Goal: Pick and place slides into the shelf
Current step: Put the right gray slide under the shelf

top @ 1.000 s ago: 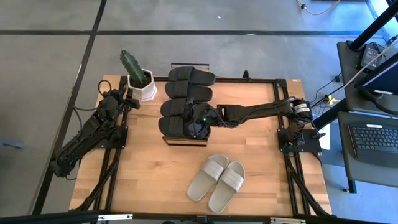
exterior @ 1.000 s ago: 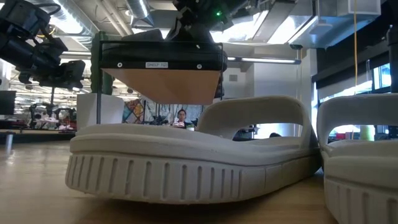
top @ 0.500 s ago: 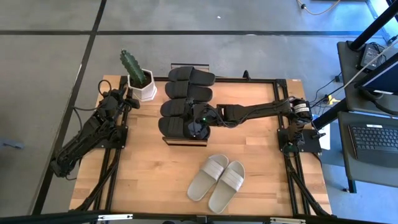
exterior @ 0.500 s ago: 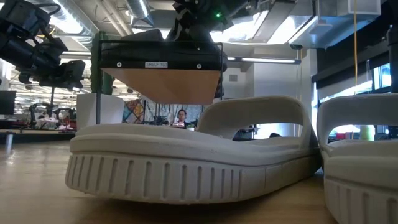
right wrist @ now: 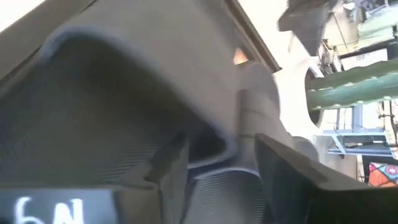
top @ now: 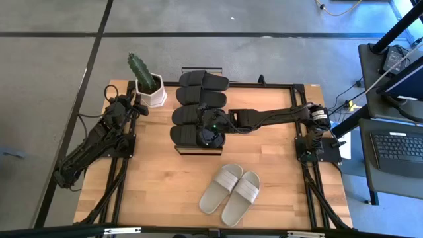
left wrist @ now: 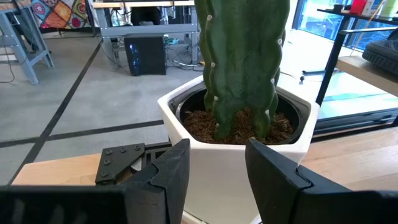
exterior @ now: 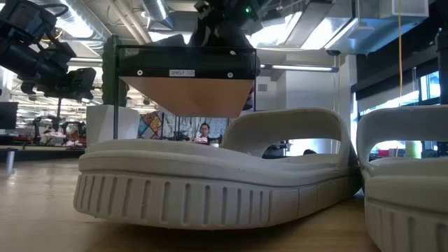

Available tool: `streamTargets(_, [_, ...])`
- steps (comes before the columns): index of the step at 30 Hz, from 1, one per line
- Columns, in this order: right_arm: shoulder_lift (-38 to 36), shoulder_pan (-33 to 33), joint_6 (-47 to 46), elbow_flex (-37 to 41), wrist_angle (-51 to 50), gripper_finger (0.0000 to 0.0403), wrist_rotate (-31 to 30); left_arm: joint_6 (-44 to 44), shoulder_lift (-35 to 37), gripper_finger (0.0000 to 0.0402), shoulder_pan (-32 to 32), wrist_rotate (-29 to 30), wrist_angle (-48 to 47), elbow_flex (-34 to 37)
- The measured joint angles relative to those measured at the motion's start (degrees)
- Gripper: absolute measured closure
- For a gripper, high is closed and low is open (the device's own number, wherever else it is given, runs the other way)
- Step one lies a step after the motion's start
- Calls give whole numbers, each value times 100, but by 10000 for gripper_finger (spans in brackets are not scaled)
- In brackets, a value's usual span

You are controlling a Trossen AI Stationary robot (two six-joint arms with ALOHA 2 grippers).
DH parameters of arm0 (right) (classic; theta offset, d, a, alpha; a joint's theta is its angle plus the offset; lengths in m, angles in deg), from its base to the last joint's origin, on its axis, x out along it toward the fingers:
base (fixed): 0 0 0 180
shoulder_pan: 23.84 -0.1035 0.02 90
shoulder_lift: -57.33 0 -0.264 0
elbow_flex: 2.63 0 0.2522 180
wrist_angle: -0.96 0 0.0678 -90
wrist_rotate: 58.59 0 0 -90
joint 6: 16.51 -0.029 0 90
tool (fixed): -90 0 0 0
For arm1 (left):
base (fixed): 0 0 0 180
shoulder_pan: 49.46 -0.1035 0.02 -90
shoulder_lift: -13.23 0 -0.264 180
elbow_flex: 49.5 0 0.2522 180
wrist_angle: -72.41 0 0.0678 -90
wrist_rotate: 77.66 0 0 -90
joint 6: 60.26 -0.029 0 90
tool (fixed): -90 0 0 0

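Several black slides [top: 198, 99] lie side by side on top of the shelf [top: 198, 151] at the table's far middle. My right gripper [top: 211, 136] hangs open over the nearest black slide [top: 187, 135], its fingers [right wrist: 280, 177] standing beside that slide's strap [right wrist: 124, 93]. The low view shows the shelf [exterior: 185, 73] from below, with that gripper at its top edge. A grey-beige pair of slides [top: 231, 188] rests sole-down on the table near the front. My left gripper [left wrist: 217, 168] waits open at the far left, facing the cactus pot. My right gripper is opening over the nearest black slide, with open fingers by its strap [right wrist: 205, 146]. Whether a finger touches the strap, I cannot tell.
A white pot with a cactus [top: 149, 91] stands at the far left corner, just beyond my left gripper. The beige slides [exterior: 210, 175] fill the foreground of the low view. Bare wood lies left of the beige pair.
The shelf with the black slides on it has shifted a little toward the table's right edge. My right gripper stays over the nearest black slide.
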Motion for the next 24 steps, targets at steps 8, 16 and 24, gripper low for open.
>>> streamTargets(8, [-11, -14, -57, -152, -140, 167, 2, 0, -1, 254, 0, 0, 0, 0])
streamTargets(16, [-174, -351, -96, -154, -552, 162, -1192, 0, 0, 254, 2, 0, 0, 0])
streamTargets(24, [-855, -766, -1755, -165, -1500, 162, -1480, 0, 0, 254, 2, 0, 2, 0])
